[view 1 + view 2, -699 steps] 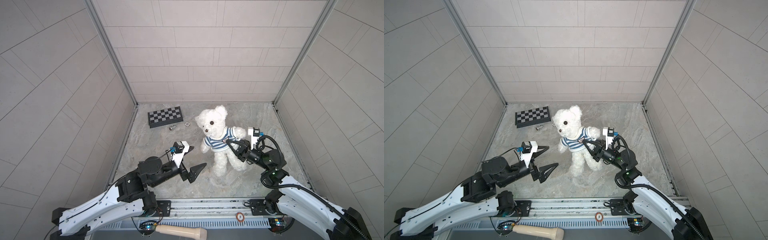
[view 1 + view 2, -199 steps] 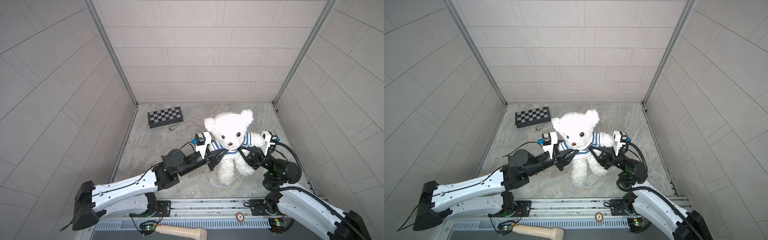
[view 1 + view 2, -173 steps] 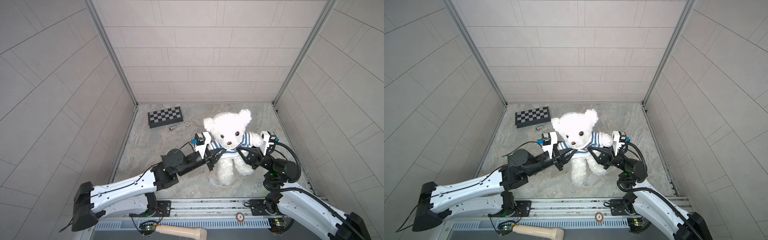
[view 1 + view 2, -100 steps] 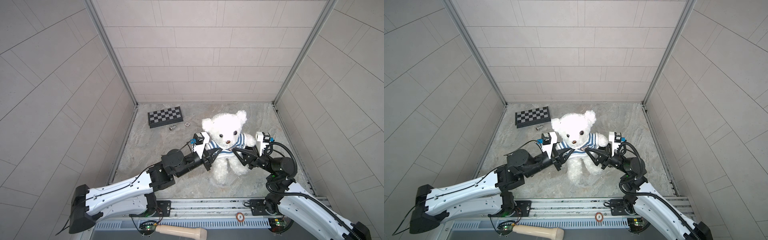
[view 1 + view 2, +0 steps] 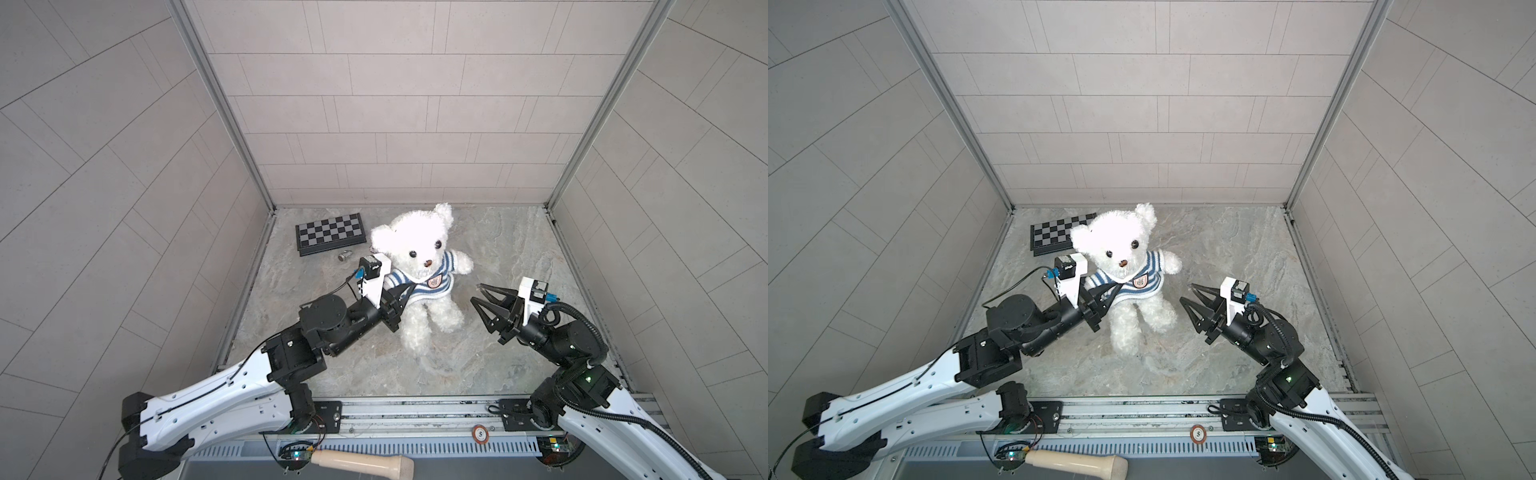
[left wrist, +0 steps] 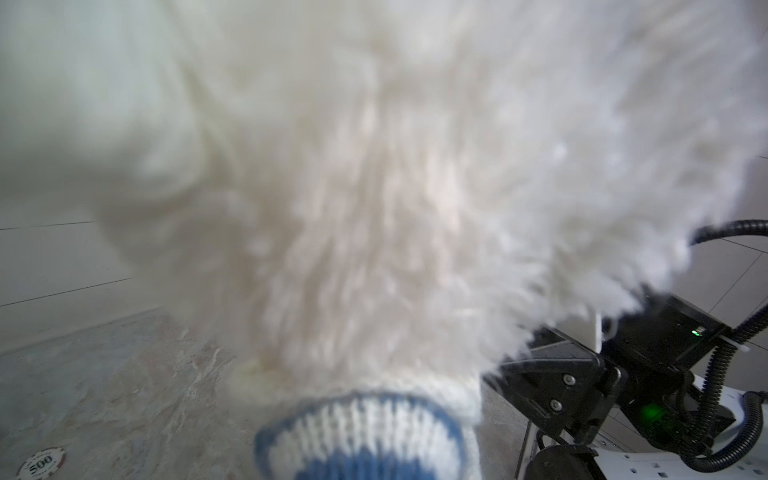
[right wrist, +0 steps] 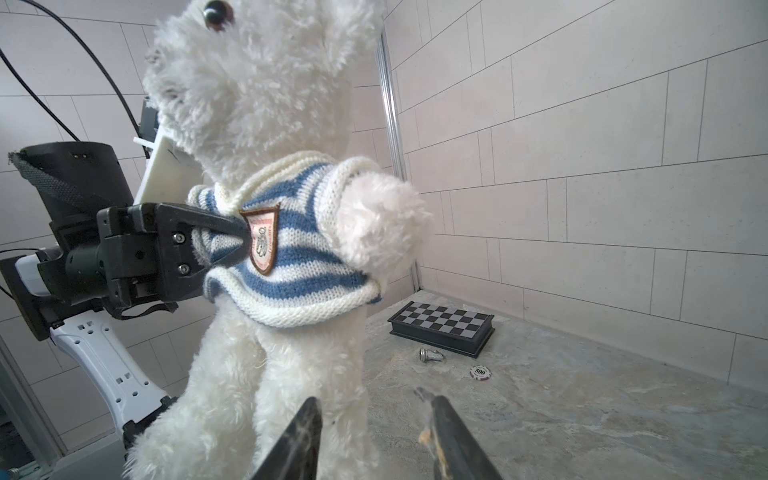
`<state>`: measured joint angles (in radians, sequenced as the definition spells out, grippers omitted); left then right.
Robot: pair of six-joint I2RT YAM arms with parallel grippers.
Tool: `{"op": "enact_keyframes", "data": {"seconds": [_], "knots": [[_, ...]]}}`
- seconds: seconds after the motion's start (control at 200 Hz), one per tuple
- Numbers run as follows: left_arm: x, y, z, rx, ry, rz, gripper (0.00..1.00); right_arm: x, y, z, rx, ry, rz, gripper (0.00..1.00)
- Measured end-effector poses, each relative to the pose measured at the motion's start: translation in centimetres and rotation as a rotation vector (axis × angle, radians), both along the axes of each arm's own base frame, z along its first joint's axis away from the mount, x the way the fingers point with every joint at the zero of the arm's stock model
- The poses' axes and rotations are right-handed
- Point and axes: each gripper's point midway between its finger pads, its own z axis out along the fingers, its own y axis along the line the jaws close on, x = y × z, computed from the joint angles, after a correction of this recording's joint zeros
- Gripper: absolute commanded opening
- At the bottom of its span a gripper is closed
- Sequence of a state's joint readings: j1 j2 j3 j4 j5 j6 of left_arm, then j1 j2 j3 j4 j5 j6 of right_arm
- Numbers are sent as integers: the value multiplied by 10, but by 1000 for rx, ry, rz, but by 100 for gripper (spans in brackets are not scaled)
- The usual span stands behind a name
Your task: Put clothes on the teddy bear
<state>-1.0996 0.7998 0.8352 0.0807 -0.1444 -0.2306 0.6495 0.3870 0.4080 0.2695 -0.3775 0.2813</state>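
Nearly dressed: shirt on, hem left to settle

I have the teddy bear [image 5: 415, 249] upright near the middle of the floor, wearing the striped shirt [image 5: 434, 286]. My left gripper [image 5: 402, 296] is clamped on the shirt at the chest. My right gripper [image 5: 476, 292] hangs empty, jaws apart, clear of the bear. I judge the next move is tugging the hem down evenly. The chessboard [image 5: 330, 232] and a chess piece [image 5: 345, 255] lie behind the bear, with open floor on the right.

Laboratory robot test cell: grey panel walls [image 5: 399, 104] enclose a marbled tabletop [image 5: 519, 257] beyond the mounting rail [image 5: 415, 412]; two arm bases [image 5: 540, 409] are bolted onto that rail.
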Motion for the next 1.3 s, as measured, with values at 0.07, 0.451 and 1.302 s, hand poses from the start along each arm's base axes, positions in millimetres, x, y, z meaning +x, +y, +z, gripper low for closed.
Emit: {"op": "enact_keyframes", "data": {"seconds": [0.07, 0.451, 1.302], "knots": [[-1, 3, -6, 23, 15, 4, 0, -9, 12, -1, -61, -41, 22, 41], [-3, -2, -25, 99, 35, -22, 0, -49, 74, -5, -324, -269, 102, 36], [-15, -18, -43, 180, 20, -134, 0, -34, 79, -32, -439, -322, -60, 28]]}}
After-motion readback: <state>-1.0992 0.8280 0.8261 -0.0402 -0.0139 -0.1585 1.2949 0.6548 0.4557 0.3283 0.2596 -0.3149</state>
